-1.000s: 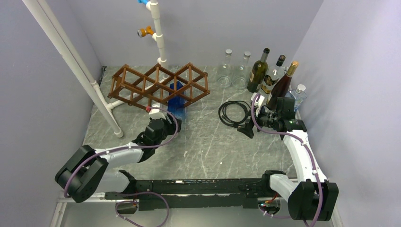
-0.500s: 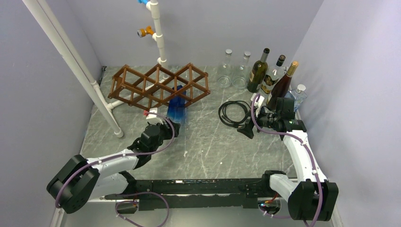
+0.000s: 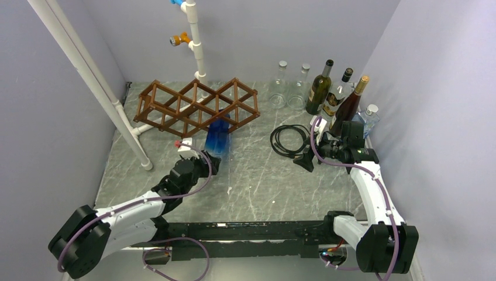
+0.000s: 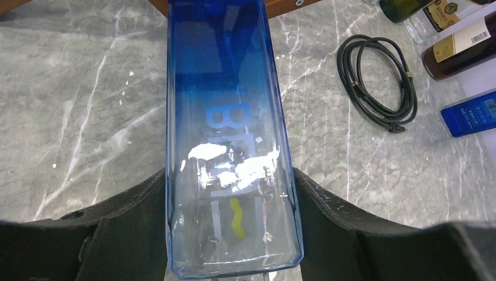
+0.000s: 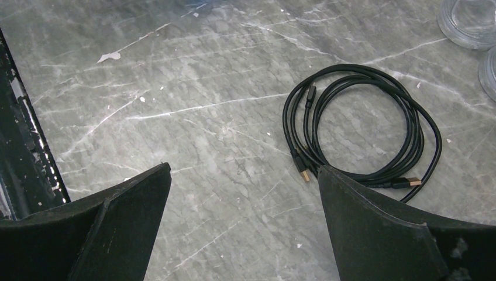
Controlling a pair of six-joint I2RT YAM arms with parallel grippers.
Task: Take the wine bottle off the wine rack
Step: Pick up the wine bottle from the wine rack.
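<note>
The wine bottle [image 3: 218, 138] is a square, clear blue one. It lies lengthwise out of the front of the brown wooden wine rack [image 3: 193, 105], its far end still at the rack's lower edge [image 4: 281, 7]. My left gripper [image 3: 206, 161] is shut on the bottle's base end. In the left wrist view the bottle [image 4: 228, 134] fills the gap between both black fingers of the left gripper [image 4: 229, 178]. My right gripper [image 3: 306, 158] hovers open over bare table at the right, and the right wrist view shows nothing inside the right gripper [image 5: 243, 170].
A coiled black cable [image 3: 288, 140] [image 5: 362, 123] lies just beside the right gripper. Several upright bottles [image 3: 338, 92] stand at the back right corner. A slanted white pipe [image 3: 88, 76] runs down the left side, and another pipe [image 3: 196, 41] rises behind the rack.
My left arm has drawn back toward the near edge, sliding the blue bottle farther out of the rack. The right arm has not moved.
</note>
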